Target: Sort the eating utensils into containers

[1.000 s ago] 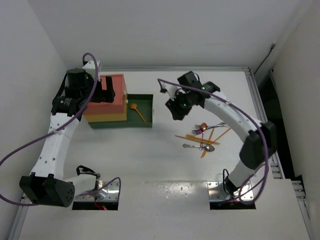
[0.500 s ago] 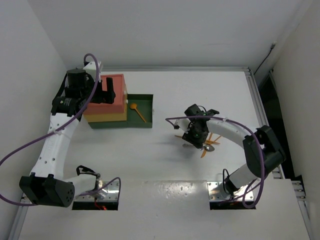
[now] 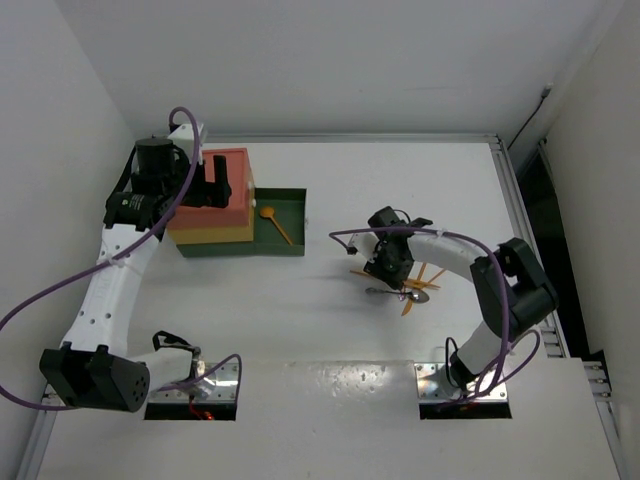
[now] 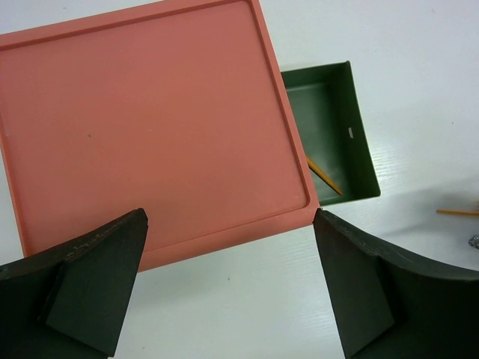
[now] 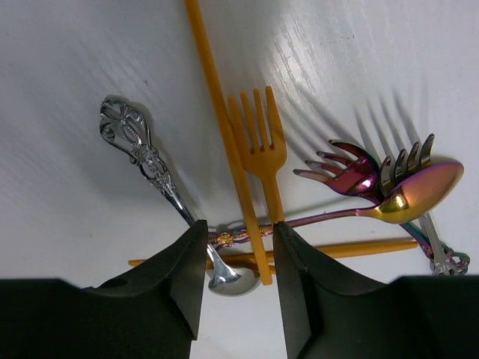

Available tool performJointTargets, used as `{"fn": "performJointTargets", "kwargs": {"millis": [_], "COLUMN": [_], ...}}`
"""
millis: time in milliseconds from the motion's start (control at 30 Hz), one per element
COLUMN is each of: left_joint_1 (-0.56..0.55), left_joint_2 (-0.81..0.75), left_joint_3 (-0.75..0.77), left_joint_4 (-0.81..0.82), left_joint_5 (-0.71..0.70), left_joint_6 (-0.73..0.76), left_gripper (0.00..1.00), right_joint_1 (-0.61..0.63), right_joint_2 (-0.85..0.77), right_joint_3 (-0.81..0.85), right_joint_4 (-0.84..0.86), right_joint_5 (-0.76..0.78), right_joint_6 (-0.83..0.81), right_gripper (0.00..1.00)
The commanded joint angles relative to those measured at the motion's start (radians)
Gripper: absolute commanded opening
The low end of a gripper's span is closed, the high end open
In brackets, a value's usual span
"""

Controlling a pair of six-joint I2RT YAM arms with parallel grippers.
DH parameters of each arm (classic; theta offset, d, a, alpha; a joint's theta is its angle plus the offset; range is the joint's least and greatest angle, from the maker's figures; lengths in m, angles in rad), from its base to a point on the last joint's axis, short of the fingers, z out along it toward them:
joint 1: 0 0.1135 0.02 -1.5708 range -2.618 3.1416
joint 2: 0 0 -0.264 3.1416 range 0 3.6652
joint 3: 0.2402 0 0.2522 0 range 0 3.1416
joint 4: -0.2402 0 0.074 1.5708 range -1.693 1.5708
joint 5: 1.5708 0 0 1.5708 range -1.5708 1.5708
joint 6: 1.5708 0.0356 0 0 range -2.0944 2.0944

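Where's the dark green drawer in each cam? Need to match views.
Top external: green drawer left of centre, pulled out right of the red-orange top.
Left wrist: upper right, poking out from under that top.
Right wrist: not in it.
Shared landmark: orange spoon lying in it.

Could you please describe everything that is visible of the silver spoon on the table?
The silver spoon looks like polished metal, with an ornate embossed handle end, a slim neck and a small rounded bowl. It lies flat on the white table. The handle of the iridescent spoon crosses it near the bowl, which shows partly in the gap of the open right tool.
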Motion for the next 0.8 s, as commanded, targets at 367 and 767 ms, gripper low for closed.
{"fn": "performJointTargets", "kwargs": {"millis": [367,767], "left_joint_1": [-0.001,-0.001], "left_joint_2": [0.001,0.001], "left_joint_3": [-0.014,-0.023], "left_joint_4": [0.015,0.015], "left_joint_5": [-0.006,-0.006], "left_joint_6": [0.009,0.009], "left_gripper": [1.0,1.0], "right_joint_1": [-0.022,0.001], "right_joint_2": [0.078,0.042], "right_joint_3": [-0.017,0.063], "right_joint_4": [0.115,0.004], "right_joint_5": [0.032,-0.02], "right_joint_6": [-0.034,-0.034], "right_gripper": [0.36,0.05]}}
